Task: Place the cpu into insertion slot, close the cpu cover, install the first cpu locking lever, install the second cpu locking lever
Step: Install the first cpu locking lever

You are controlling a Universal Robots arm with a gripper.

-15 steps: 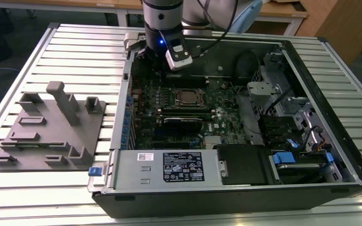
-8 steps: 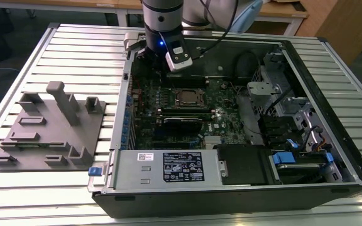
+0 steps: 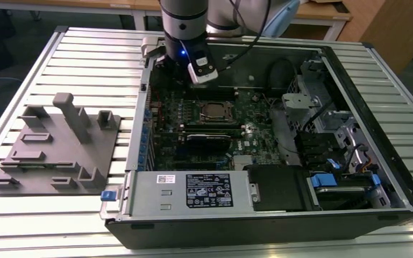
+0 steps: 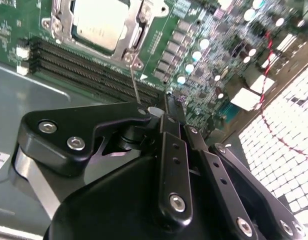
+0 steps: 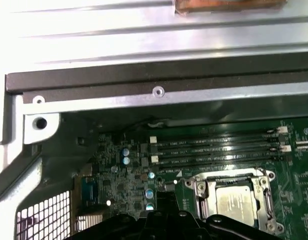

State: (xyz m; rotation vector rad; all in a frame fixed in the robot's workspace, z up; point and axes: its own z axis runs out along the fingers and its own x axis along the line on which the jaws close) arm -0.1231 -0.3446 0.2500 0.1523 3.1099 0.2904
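The cpu point(image 4: 100, 22) point(image 5: 235, 202), with its dull silver top, lies in the insertion slot point(image 3: 212, 110) of the green motherboard. The cpu cover point(image 4: 58, 22) point(image 5: 267, 199) lies flat around it as a silver frame. A thin wire locking lever point(image 4: 135, 84) stands up from the slot's corner toward my fingertips. My gripper point(image 4: 169, 102) point(image 5: 166, 200) is shut and holds nothing. It hovers just beside the slot's corner, near the ends of the black memory slots point(image 4: 94, 75). In the exterior view the arm point(image 3: 185, 32) stands over the board's far part.
The open computer case point(image 3: 378, 134) lies on a slatted metal table. A power supply box point(image 3: 192, 191) with a white label fills the near side. Drive cages and cables point(image 3: 328, 140) crowd the exterior view's right. A grey fixture plate point(image 3: 56, 145) sits outside the case on the left.
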